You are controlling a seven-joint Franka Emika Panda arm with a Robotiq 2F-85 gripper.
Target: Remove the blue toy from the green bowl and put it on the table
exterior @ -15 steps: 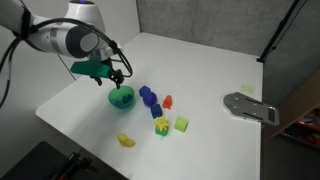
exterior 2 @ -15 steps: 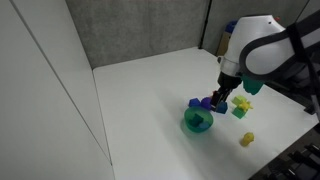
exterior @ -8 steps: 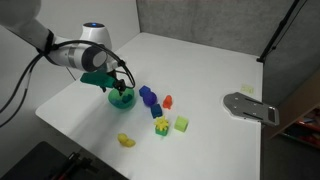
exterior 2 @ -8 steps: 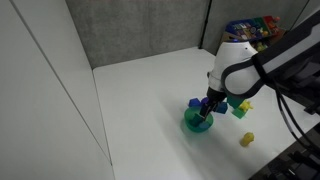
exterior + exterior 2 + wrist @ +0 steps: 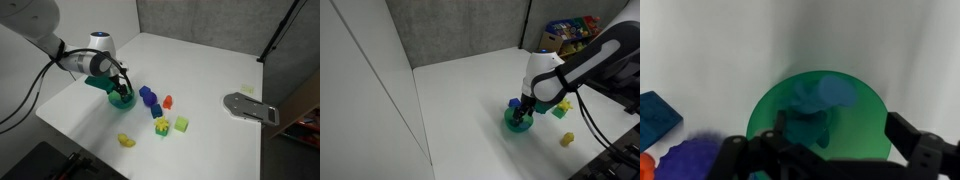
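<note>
The green bowl fills the middle of the wrist view, and the light-blue toy lies inside it. The bowl also shows in both exterior views, on the white table. My gripper is open and has come down to just above the bowl, one finger on each side of the toy. In the exterior views the gripper partly hides the toy.
Dark-blue blocks, a red piece, a lime-green cube and yellow toys lie beside the bowl. A grey metal plate sits at the table's edge. A dark-blue block is at the wrist view's left.
My gripper has come down to just above the bowl. The bowl and the other toys have not moved.
</note>
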